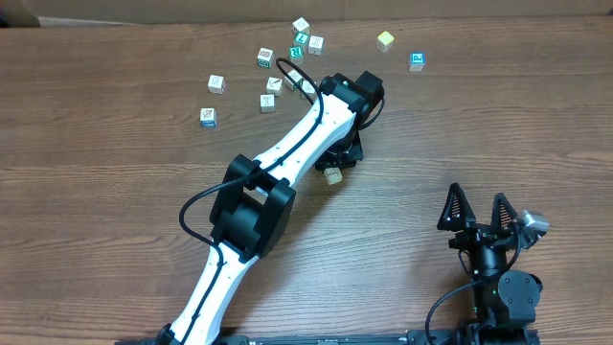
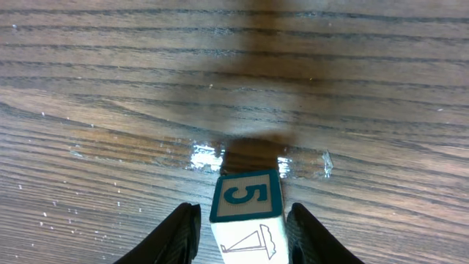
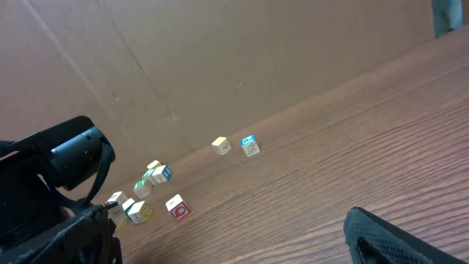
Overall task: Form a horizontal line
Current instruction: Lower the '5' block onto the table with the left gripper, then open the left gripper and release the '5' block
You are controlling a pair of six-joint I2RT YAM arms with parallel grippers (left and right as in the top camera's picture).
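Note:
A pale wooden cube (image 2: 247, 196) with a blue 5 on one face and a sailboat drawing on another sits on the table between the fingers of my left gripper (image 2: 245, 209). The right finger touches it, while a thin strip of wood shows between it and the left finger. Overhead, this cube (image 1: 333, 175) lies just below the left gripper (image 1: 337, 165) near the table's middle. My right gripper (image 1: 477, 195) stands open and holds nothing at the front right. The horizontal line is out of view: no cubes touch in a row.
Several loose picture cubes (image 1: 268, 81) are scattered at the back, with a yellowish one (image 1: 385, 40) and a blue-marked one (image 1: 417, 61) further right. The right wrist view shows a red-marked cube (image 3: 176, 207) among them. The left arm (image 1: 254, 206) crosses the table diagonally.

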